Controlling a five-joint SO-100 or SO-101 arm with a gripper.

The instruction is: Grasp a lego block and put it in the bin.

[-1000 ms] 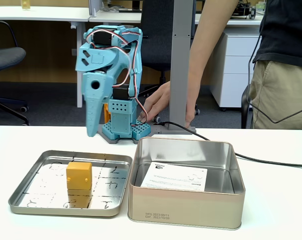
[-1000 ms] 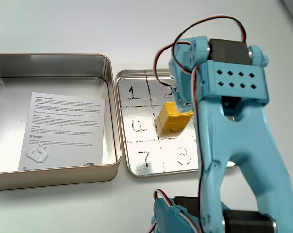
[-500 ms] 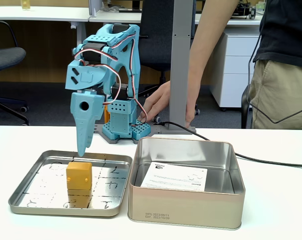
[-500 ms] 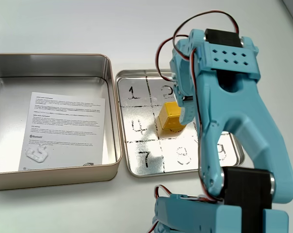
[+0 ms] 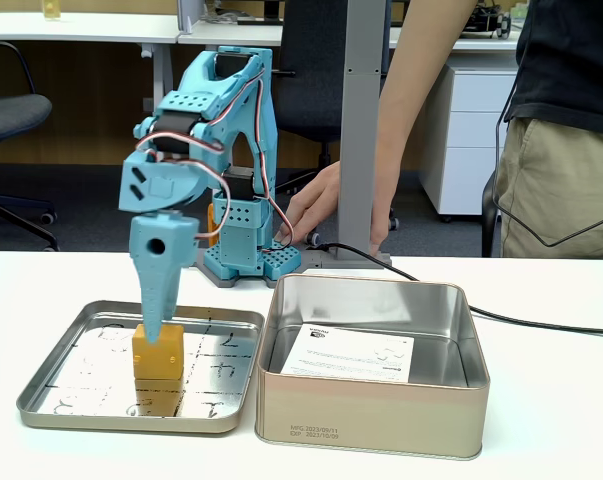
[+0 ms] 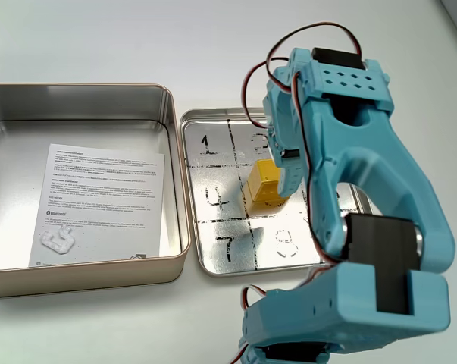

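Note:
The orange-yellow lego block (image 5: 158, 354) stands on the shallow tray (image 5: 81, 398), near the middle of its scribbled grid (image 6: 264, 180). My gripper (image 5: 153, 336) points down at a slant, its tip at the block's top rear edge. It shows as a single narrow taper with no gap, but it is part open and holds nothing. From the other fixed view, a blue fingertip shows at the block's right side. The bin (image 5: 373, 418) is the deep silvery tin beside the tray (image 6: 84, 97), with a white leaflet (image 6: 99, 199) inside.
A person stands behind the table with a hand (image 5: 316, 205) close to the arm's base (image 5: 246, 262). A black cable (image 5: 541, 322) runs across the table behind the bin. A small white part (image 6: 59, 240) lies on the leaflet.
The arm has unfolded from beside its base, swinging the gripper forward over the tray and down until its tip reaches the block. Block, tray and bin have not moved.

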